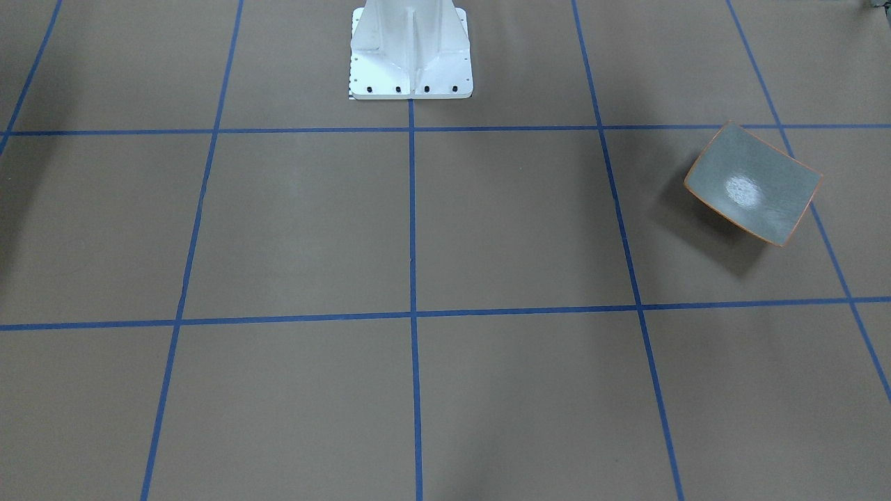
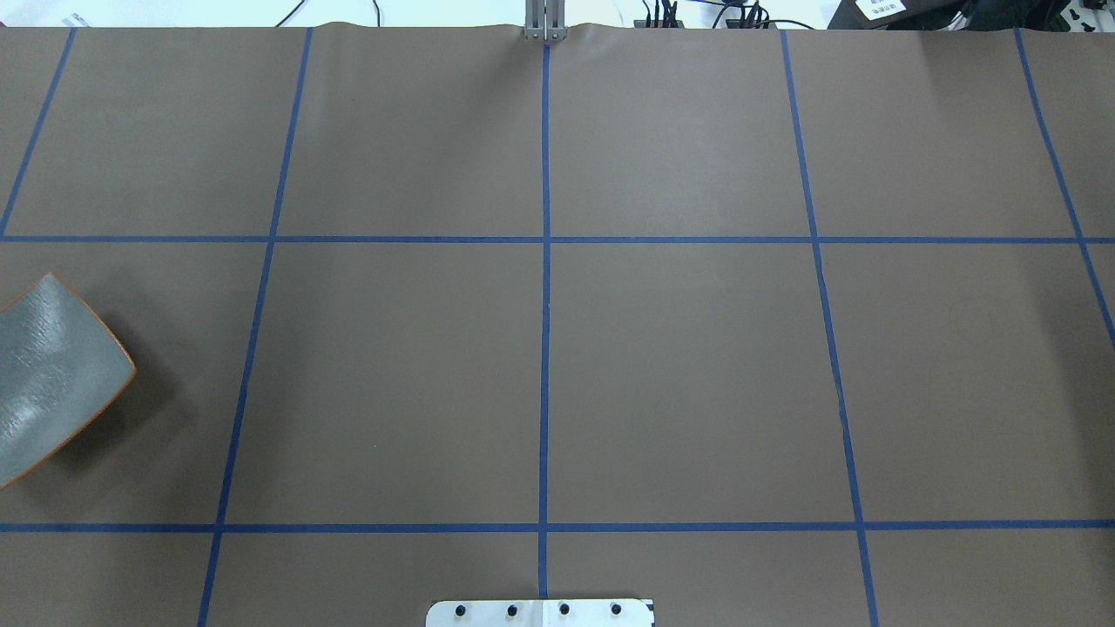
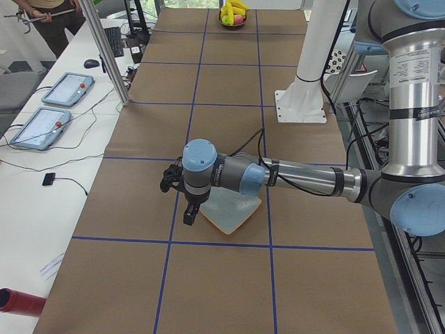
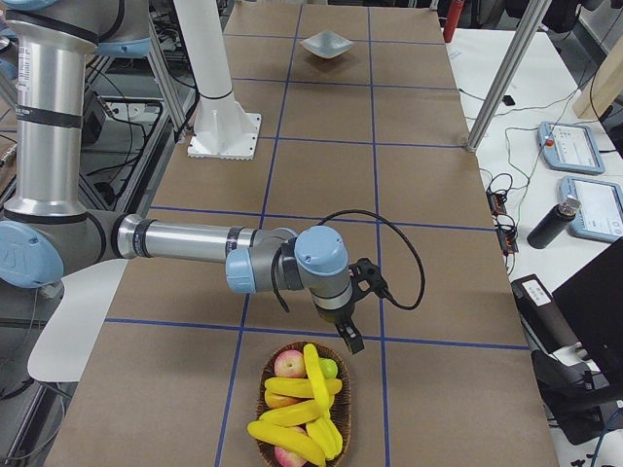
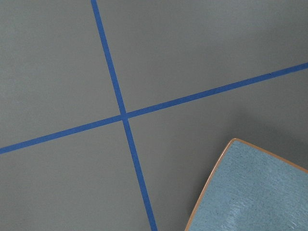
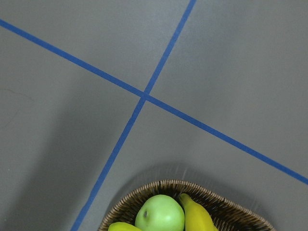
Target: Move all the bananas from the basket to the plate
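Landmark: the white pedestal [image 1: 411, 56], bolted to the brown worktop [image 1: 515, 223] with its blue tape grid
Plate [image 1: 752, 184]: flat on the worktop, well out to the pedestal's left; nothing lies in it
Basket [image 6: 231, 209]: dark wicker, well out to the pedestal's right
Bananas [image 4: 292, 415]: all piled in the basket, none on the plate; a green apple [image 6: 160, 214] and red apples [image 4: 289, 363] lie among them
Left gripper [image 3: 188, 217]: on the pedestal's left side, pointing down above the plate's outer edge; I cannot tell whether it is open or closed
Right gripper [image 4: 348, 336]: on the pedestal's right side, pointing down above the basket's rim; holds nothing visible; open or closed I cannot tell
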Robot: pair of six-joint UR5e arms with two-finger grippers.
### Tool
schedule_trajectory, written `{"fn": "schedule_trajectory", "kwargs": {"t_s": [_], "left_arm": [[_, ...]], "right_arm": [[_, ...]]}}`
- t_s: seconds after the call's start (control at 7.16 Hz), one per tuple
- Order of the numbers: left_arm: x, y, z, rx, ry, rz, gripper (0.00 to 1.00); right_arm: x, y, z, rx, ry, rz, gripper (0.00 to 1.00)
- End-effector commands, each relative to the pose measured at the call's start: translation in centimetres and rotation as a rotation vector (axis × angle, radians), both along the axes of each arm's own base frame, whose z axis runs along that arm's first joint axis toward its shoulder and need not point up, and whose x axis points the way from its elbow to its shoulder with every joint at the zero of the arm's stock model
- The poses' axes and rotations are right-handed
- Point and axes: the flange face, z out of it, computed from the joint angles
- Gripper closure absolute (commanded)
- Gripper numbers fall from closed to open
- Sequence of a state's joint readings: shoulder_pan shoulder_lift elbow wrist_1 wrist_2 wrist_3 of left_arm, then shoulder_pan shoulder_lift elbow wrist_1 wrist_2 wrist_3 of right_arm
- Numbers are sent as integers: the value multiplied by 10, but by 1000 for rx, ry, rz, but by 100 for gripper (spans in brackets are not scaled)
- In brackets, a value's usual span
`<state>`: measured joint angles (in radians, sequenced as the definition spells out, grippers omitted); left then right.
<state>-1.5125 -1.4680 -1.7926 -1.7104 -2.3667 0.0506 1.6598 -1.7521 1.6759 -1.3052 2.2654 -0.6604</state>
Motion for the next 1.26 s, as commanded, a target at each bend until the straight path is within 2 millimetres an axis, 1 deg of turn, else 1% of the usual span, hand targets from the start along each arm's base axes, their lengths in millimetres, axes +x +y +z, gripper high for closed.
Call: {"fn": "schedule_trajectory", "kwargs": {"t_s": [0.0, 0.14, 0.28, 0.42, 0.56, 0.84, 0.98, 1.12], "left_arm": [[0, 0, 0, -1, 0, 0, 0], [0, 0, 3, -5, 0, 0, 0], [0, 0, 4, -7, 0, 0, 0], [0, 0, 3, -7, 1, 0, 0], [0, 0, 4, -2, 0, 0, 0], [0, 0, 3, -2, 2, 0, 0], [0, 0, 3, -3, 2, 0, 0], [0, 0, 3, -3, 2, 0, 0]], "right_arm": [[-1, 20, 40, 152, 60, -266, 1], [-2, 21, 55, 191, 69, -349, 1], [-3, 26, 68, 208, 63, -395, 1], [-19, 21, 67, 219, 58, -441, 2], [-43, 10, 68, 225, 53, -502, 2], [-53, 16, 79, 210, 52, -538, 2], [-57, 15, 87, 197, 52, -551, 3], [-57, 21, 102, 168, 47, -554, 4]]}}
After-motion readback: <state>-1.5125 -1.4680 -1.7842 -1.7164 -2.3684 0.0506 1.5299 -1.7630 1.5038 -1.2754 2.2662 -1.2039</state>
